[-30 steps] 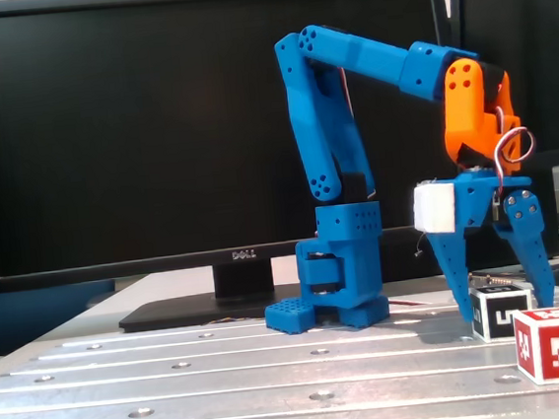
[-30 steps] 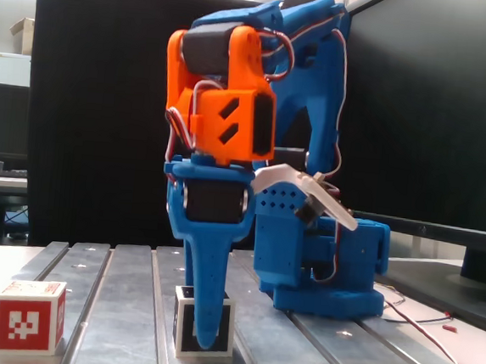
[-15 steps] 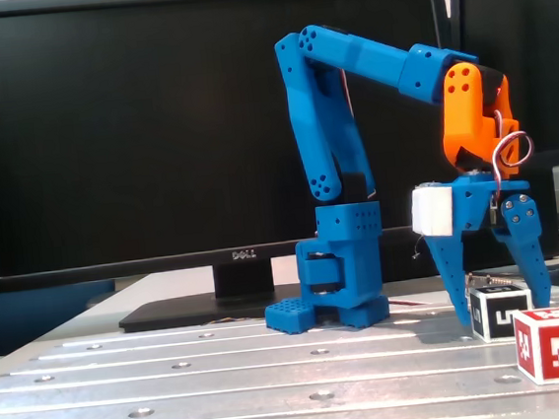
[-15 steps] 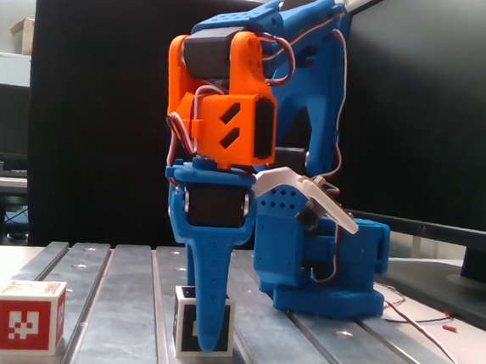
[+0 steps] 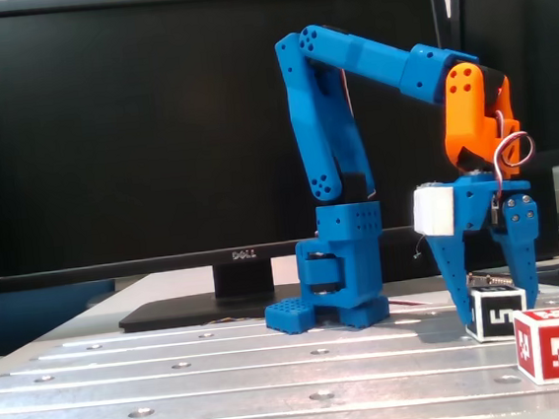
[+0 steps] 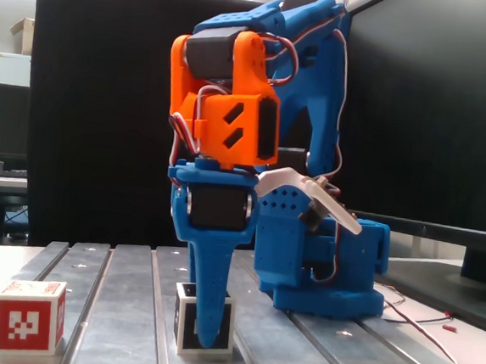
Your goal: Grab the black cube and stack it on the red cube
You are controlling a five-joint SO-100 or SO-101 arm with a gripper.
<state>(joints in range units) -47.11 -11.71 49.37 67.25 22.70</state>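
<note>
Pincer tips (image 5: 502,315) straddle the black cube (image 5: 496,313) on the metal table (image 5: 226,373), one blue finger down each side; they look closed against it, though true contact is hard to confirm. In one fixed view the red cube (image 5: 556,343) sits just right of and nearer than the black one. To do the grab well, the arm should finish squeezing squarely, then lift straight up before swinging over (a skewed grip would tilt the cube when stacked). In the other fixed view, one finger (image 6: 206,315) covers the black cube's (image 6: 222,325) front, and the red cube (image 6: 29,315) stands well apart, to the left.
</note>
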